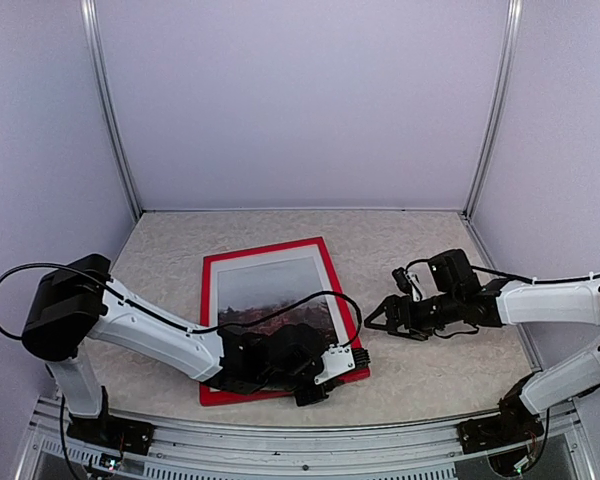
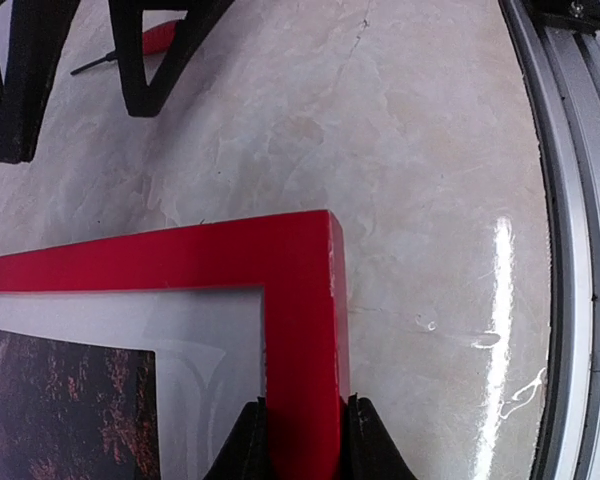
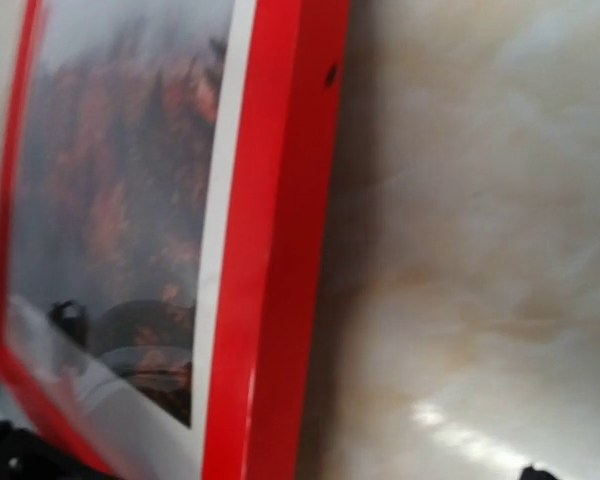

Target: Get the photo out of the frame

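Firmly the left gripper [image 2: 302,445] pinches the frame [image 2: 298,300] rim, right gripper [image 1: 378,318] gaping wide beside it

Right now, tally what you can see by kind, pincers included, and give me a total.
frame: 1
photo: 1, in the frame
white mat: 1
screwdriver: 1, red-handled
pincers: 2, left pincer clamped on the frame's rim, right pincer open
Total: 6

Pale marbled table [image 1: 420,250]; frame [image 1: 209,330], screwdriver [image 2: 158,38] atop
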Controlling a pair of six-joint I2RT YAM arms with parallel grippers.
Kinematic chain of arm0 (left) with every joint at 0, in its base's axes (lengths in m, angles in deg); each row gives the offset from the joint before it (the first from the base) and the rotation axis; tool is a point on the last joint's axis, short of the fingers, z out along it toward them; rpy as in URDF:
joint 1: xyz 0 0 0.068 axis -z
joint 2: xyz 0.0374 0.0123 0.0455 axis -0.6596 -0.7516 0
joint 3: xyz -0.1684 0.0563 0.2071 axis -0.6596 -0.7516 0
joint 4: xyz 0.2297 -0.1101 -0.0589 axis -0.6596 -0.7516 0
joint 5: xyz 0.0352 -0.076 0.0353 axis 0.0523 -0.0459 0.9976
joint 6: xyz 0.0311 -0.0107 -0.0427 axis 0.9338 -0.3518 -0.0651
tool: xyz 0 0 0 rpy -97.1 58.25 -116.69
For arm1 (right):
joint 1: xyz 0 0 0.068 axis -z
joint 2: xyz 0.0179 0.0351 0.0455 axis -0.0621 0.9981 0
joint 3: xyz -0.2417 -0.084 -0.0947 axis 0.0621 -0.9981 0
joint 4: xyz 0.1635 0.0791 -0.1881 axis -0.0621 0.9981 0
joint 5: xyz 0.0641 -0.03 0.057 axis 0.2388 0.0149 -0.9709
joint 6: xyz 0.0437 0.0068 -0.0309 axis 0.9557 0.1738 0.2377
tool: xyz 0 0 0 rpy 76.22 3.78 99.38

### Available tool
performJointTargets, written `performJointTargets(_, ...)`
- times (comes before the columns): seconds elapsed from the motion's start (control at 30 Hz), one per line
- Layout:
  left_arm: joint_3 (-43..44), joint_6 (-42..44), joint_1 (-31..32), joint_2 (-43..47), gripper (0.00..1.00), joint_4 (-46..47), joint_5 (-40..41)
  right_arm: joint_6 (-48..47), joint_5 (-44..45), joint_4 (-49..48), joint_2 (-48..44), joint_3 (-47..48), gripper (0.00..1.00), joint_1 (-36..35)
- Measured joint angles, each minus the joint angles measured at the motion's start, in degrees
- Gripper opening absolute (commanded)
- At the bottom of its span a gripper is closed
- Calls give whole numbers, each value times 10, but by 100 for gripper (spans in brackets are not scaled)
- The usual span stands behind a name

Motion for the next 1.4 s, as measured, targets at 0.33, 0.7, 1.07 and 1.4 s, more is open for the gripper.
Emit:
performJointTargets(0.33, -6, -19, 8, 56, 0, 9, -12, 106, -127, -143, 57, -12, 84, 0)
performJointTargets(0.7, -9, -23, 25, 57, 0, 17, -11, 224, -206, -318, 127, -26, 52, 0)
performJointTargets(1.07, -14, -24, 26, 64, 3, 38, 0, 268, -225, -360, 143, -31, 0, 5)
performJointTargets(1.4, -23, -26, 27, 108, 71, 55, 3, 214, -201, -232, 93, 10, 0, 8)
